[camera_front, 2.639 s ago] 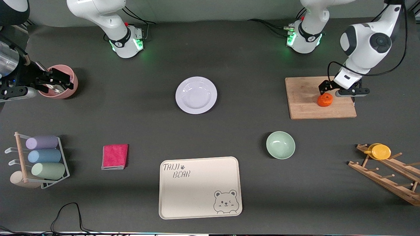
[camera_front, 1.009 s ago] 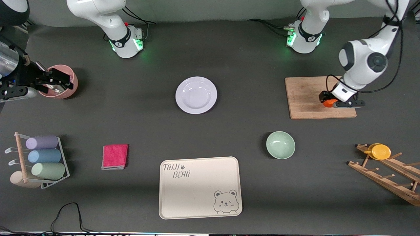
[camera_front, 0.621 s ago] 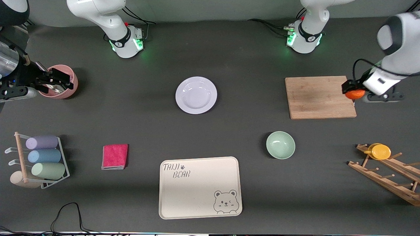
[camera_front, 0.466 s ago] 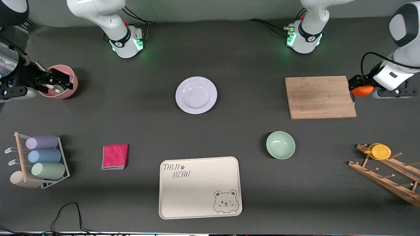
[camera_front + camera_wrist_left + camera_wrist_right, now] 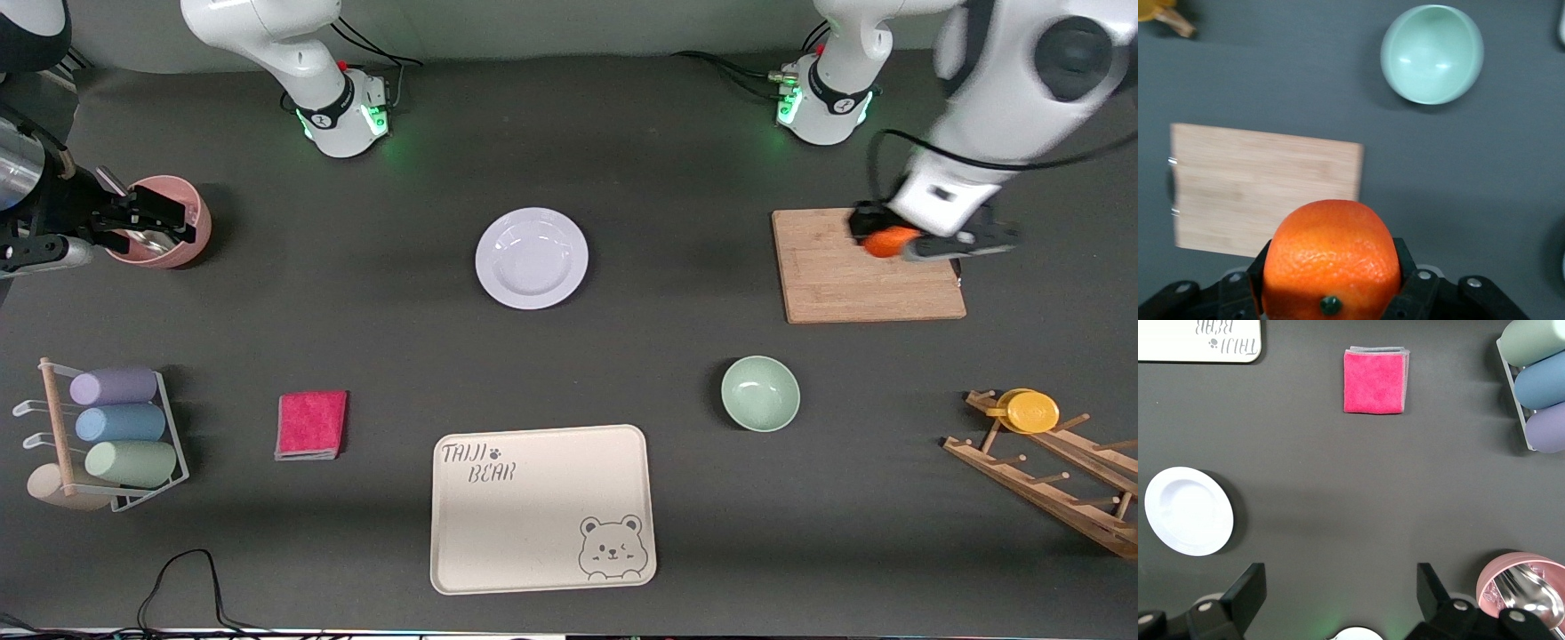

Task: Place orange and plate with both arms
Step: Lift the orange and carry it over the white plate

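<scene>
My left gripper (image 5: 892,243) is shut on the orange (image 5: 882,240), a small bright-orange fruit, and holds it in the air over the wooden cutting board (image 5: 836,280). In the left wrist view the orange (image 5: 1331,253) fills the space between the black fingers (image 5: 1421,293). The pale lavender-white plate (image 5: 532,258) lies bare at the table's middle; it also shows in the right wrist view (image 5: 1188,511). My right gripper (image 5: 167,220) is open and empty, up by the pink cup at the right arm's end; in its wrist view (image 5: 1341,593) the jaws stand wide apart.
A pink cup (image 5: 194,224) with metal ware stands under the right hand. A mint-green bowl (image 5: 760,394), a cream bear tray (image 5: 542,507) and a pink cloth (image 5: 311,424) lie nearer the camera. A rack of pastel cups (image 5: 116,427) and a wooden rack with a yellow cup (image 5: 1031,412) stand at the table's ends.
My left gripper closed on the orange on the board, lifted it, swung it off the board's end, and has now brought it back over the board. The right arm has barely moved.
</scene>
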Controlling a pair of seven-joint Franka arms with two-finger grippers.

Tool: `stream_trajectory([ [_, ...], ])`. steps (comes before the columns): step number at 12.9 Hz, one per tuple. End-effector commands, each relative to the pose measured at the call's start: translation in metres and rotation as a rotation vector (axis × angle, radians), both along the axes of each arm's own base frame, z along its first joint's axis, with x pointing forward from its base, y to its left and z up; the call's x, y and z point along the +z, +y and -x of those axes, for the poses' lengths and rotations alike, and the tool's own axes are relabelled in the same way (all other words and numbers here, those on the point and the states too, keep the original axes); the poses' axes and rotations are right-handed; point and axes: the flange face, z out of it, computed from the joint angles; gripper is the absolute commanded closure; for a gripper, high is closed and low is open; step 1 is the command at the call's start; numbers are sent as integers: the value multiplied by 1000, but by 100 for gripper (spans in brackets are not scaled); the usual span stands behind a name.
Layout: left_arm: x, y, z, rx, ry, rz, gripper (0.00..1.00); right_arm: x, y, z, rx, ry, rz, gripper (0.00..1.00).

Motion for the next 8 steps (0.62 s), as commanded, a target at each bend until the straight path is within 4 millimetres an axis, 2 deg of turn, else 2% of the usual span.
stream_trajectory([
  [1, 15, -114, 9, 90, -24, 18, 47, -3, 0, 1, 15, -4, -25, 0],
  [3, 19, -198, 14, 131, -29, 54, 47, -3, -1, 0, 13, -5, -24, 0],
  [5, 18, -269, 25, 153, -53, 66, 47, -5, -1, 0, 13, -5, -24, 0],
  [7, 0, -339, 50, 151, -66, 57, 47, -7, -2, -1, 10, -7, -24, 0],
  [8, -12, -367, 58, 159, -75, 54, 48, -8, -2, -2, 10, -8, -23, 0],
])
